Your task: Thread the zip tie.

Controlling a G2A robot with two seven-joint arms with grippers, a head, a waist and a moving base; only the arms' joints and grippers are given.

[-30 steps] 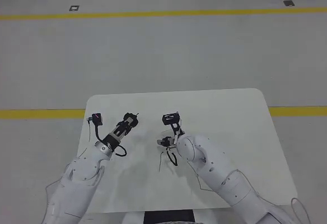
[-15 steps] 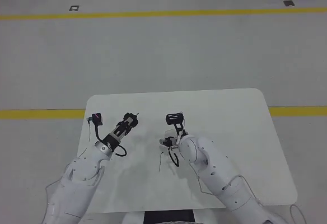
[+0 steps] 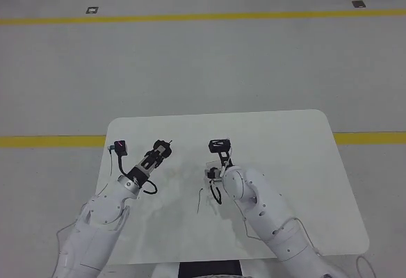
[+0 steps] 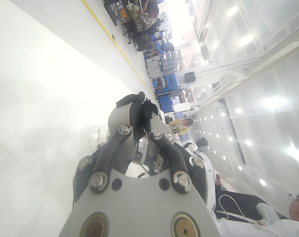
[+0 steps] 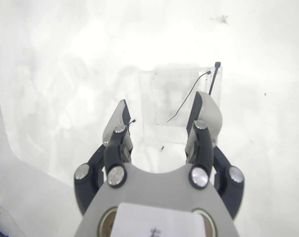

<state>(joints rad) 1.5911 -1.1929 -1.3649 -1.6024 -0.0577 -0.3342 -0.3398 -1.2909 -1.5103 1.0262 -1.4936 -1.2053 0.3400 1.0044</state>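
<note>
the right gripper [image 5: 160, 98] hangs over the white table [image 5: 53, 50] with its fingers spread wide and nothing between them, directly above a clear box [image 5: 149, 92] that sits just ahead of its fingertips. a thin black zip tie [image 5: 185, 99] slants across the box close to one finger's pad [image 5: 192, 109]; whether it lies on the box or inside it cannot be told. a second, stouter zip tie [image 5: 214, 76] leans at the box's far corner just beyond that same finger, its square head uppermost. off to the side, well apart from the box, the left gripper [image 4: 139, 103] is held above the table with its black pads pressed together; whether it pinches anything cannot be made out. judged from here, the right gripper has no tie in hand, so threading has not begun. the risks: the two ties lie near each other, and a closing grip could catch both or the wrong one; the thin strap looks springy, so fingers coming down could slide off it or flick it away; the box looks light and unfixed, and a finger landing on its wall could shove or tip it; a grasp too far from the tail would leave the end drooping, hard to aim at a small head
</note>
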